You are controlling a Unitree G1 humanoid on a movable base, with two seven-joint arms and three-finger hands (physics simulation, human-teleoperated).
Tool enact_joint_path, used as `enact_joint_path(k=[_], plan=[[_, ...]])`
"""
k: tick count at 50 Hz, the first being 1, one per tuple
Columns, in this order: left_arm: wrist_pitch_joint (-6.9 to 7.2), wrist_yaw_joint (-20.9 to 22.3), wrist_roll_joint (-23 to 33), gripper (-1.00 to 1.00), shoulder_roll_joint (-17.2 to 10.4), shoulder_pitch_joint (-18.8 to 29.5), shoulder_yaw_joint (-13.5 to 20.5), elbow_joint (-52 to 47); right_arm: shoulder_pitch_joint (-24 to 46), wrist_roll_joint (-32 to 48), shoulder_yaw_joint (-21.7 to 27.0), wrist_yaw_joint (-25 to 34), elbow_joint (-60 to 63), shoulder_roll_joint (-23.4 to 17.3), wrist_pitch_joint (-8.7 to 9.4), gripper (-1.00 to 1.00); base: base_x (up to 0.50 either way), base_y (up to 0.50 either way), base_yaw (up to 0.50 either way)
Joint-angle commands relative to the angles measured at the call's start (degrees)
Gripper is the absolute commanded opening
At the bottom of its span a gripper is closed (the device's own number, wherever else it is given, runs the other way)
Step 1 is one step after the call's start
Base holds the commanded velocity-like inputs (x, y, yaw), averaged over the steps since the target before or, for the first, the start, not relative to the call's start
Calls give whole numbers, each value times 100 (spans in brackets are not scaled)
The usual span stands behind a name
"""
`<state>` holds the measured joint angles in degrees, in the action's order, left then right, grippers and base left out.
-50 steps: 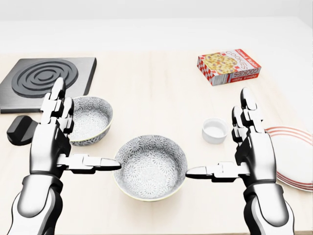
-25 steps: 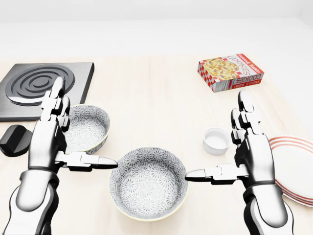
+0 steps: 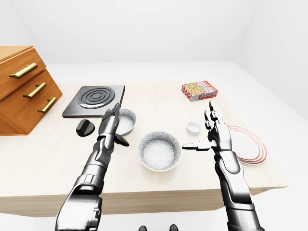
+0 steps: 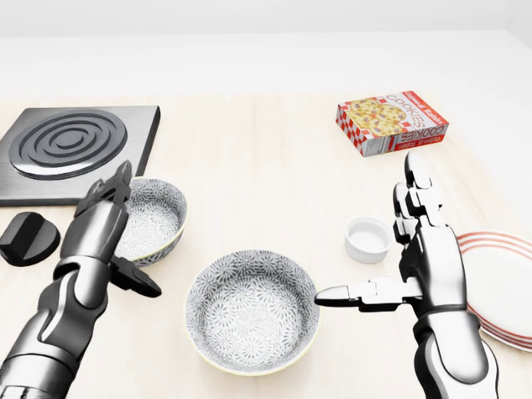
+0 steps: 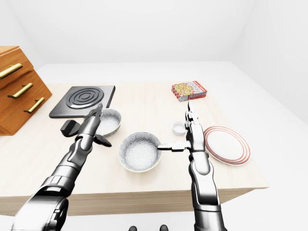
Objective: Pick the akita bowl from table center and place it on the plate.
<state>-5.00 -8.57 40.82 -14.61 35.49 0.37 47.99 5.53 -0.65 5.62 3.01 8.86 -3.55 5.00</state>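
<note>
The akita bowl [image 4: 252, 312], white with a grey flower pattern, sits low in the middle of the head view on the pale wooden table [image 4: 274, 174]. My right hand [image 4: 376, 264] stands open just right of it, fingers upright and thumb tip at the bowl's right rim. My left hand [image 4: 140, 231] is open, turned edge-on, to the left of the bowl and apart from it, over the rim of a second patterned bowl [image 4: 158, 212]. The red-ringed white plate [image 4: 509, 287] lies at the right edge, partly behind my right hand.
A small white cup [image 4: 368, 238] stands between the akita bowl and the plate. A cookie box [image 4: 391, 122] lies at the upper right, and a black hob [image 4: 71, 150] and a black knob [image 4: 29, 237] are on the left. A wooden drawer chest [image 3: 21, 89] stands at the far left.
My left hand has rotated and drawn back leftward from the akita bowl, so its thumb no longer points at the rim. The right hand holds still. The camera tilted slightly at first.
</note>
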Motion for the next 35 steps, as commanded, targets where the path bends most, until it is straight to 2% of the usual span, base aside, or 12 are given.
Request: enact_joint_path(k=[1, 12, 16, 19, 24, 25, 26, 27, 28, 29, 35], plan=[[0, -617, 955, 100, -89, 1064, -257, 2298, 99, 16, 6, -35, 25, -22, 0, 100, 0, 0, 0], [0, -681, 1401, 100, 39, 1277, -348, 2857, 60, 18, 35, 3, 14, -42, 0, 100, 0, 0, 0], [0, -506, 1506, 100, 37, 1374, -295, 2948, 46, 36, 35, 13, -29, -45, 0, 100, 0, 0, 0], [0, -530, 1725, 100, 88, 1392, -365, 2988, 63, 51, 32, 15, -75, -43, 0, 100, 0, 0, 0], [0, -452, 1894, 100, 173, 1509, -295, 3033, 61, 72, 18, 22, -122, -42, 0, 100, 0, 0, 0], [0, -431, 1917, 54, 185, 1512, -283, 3038, 59, 68, 22, 27, -112, -42, 0, 100, 0, 0, 0], [0, -399, 1958, -47, 190, 1537, -281, 3050, 55, 73, 27, 35, -115, -51, 0, 100, 0, 0, 0], [0, -382, 1969, -59, 187, 1551, -259, 3052, 56, 69, 36, 38, -117, -54, 0, 100, 0, 0, 0], [0, -330, 1957, -90, 186, 1572, -218, 3060, 52, 63, 48, 44, -120, -58, 0, 100, 0, 0, 0], [0, -339, 1975, -100, 194, 1566, -213, 3061, 54, 64, 49, 43, -128, -57, 0, 100, 0, 0, 0], [36, -331, 2042, -100, 224, 1515, -201, 3056, 68, 68, 48, 45, -200, -55, 0, 100, 0, 0, 0]])
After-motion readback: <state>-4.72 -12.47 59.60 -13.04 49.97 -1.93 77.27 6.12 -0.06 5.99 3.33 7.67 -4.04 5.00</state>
